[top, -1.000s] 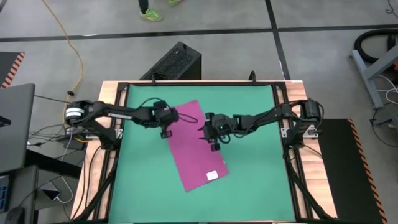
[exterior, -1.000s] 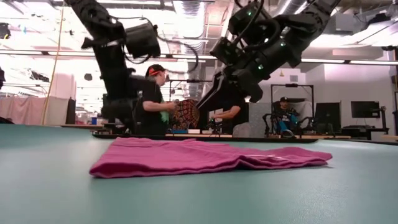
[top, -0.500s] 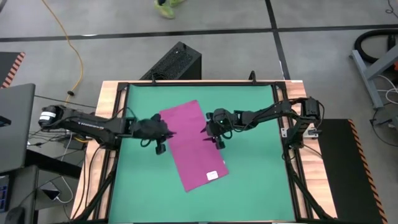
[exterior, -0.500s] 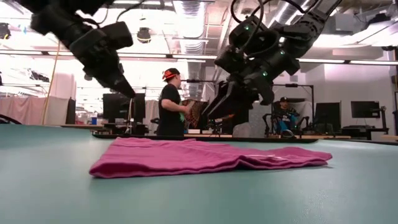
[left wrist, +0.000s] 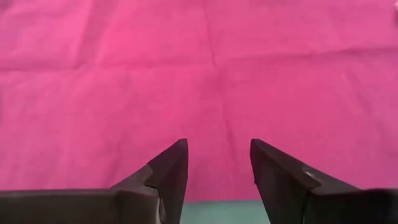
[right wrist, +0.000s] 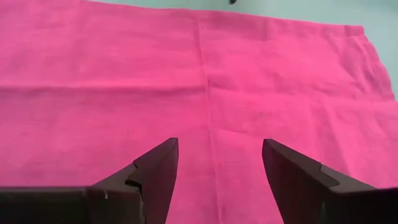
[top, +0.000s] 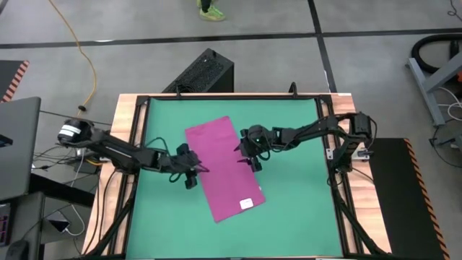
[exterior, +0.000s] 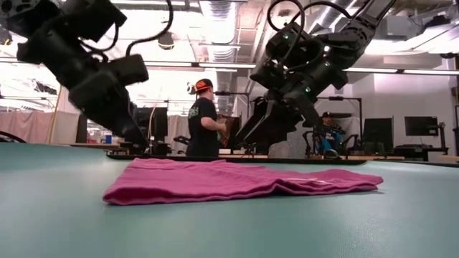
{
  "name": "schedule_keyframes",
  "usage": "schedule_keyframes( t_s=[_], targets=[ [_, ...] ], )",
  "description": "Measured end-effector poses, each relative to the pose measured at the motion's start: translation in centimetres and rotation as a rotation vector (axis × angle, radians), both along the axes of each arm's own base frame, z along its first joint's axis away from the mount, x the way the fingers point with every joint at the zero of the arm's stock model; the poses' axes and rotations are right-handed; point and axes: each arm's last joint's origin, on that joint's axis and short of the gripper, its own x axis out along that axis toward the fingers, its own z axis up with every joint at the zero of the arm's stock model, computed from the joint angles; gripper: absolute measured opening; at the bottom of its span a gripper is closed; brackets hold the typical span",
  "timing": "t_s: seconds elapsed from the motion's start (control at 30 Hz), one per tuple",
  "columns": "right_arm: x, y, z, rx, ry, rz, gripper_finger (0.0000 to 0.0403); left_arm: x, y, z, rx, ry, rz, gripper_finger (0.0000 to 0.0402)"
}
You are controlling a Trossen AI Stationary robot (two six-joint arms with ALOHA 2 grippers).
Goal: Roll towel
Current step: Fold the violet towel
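The magenta towel (top: 221, 167) lies flat on the green mat (top: 289, 202) as a slanted strip. Its white tag (top: 246, 204) is near its near end. My left gripper (top: 193, 173) hovers open at the towel's left long edge, pointing down at a slant over the cloth (left wrist: 211, 74). From the other side, my right gripper (top: 249, 156) hovers open over the right long edge (right wrist: 205, 81). In the low view both grippers (exterior: 136, 136) (exterior: 258, 127) stand above the towel (exterior: 237, 180) with nothing between their fingers.
A black frame (top: 141, 130) and wooden table edges (top: 123, 108) border the mat. Bare mat lies to the right of the towel and toward the near edge. A black box (top: 202, 71) stands on the floor beyond the far edge. A person (exterior: 204, 118) stands in the room behind.
My left gripper has swung from the towel's far end toward the near edge along its left side, tipped downward and opened. My right gripper has stayed about where it was, with its fingers spreading a little wider. The towel has not moved.
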Motion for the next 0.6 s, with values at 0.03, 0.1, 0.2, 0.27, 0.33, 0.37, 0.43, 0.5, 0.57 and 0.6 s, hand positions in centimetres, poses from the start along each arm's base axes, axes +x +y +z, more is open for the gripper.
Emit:
schedule_keyframes(
  t_s=[0.03,0.1,0.2,0.27,0.33,0.37,0.43,0.5,0.57,0.6],
  targets=[
    [0.0,-0.1,0.0,0.001,0.002,-0.002,0.0257,0.2,-0.2,-0.3,0.006,0.007,-0.001,0.0166],
    [0.0,-0.1,-0.1,0.003,0.009,-0.004,0.0257,0.7,-0.4,-0.7,0.021,0.028,0.001,0.0167],
    [0.0,0.0,-0.6,0.006,0.029,-0.004,0.0257,1.5,-0.9,-0.9,0.037,0.037,-0.006,0.0167],
    [0.3,-0.1,-1.5,0.008,0.039,-0.003,0.0257,2.0,-1.3,-0.9,0.048,0.042,-0.020,0.0167],
    [0.5,-0.1,-2.7,0.012,0.070,-0.003,0.0257,2.0,-1.6,-1.1,0.060,0.054,-0.022,0.0167],
    [0.6,-0.1,-3.3,0.013,0.077,-0.004,0.0257,2.1,-1.6,-1.2,0.064,0.058,-0.021,0.0167],
    [0.9,-0.3,-4.3,0.015,0.085,-0.009,0.0257,2.0,-1.7,-1.4,0.069,0.075,-0.015,0.0167],
    [1.0,-0.5,-4.7,0.007,0.091,-0.029,0.0257,1.9,-1.7,-1.4,0.068,0.083,-0.004,0.0167],
    [1.1,-0.6,-5.3,0.014,0.102,-0.035,0.0257,1.7,-1.7,-1.6,0.067,0.106,-0.001,0.0167],
    [1.1,-0.7,-5.3,0.024,0.101,-0.041,0.0257,1.6,-1.8,-1.6,0.066,0.112,-0.004,0.0167]
  ],
)
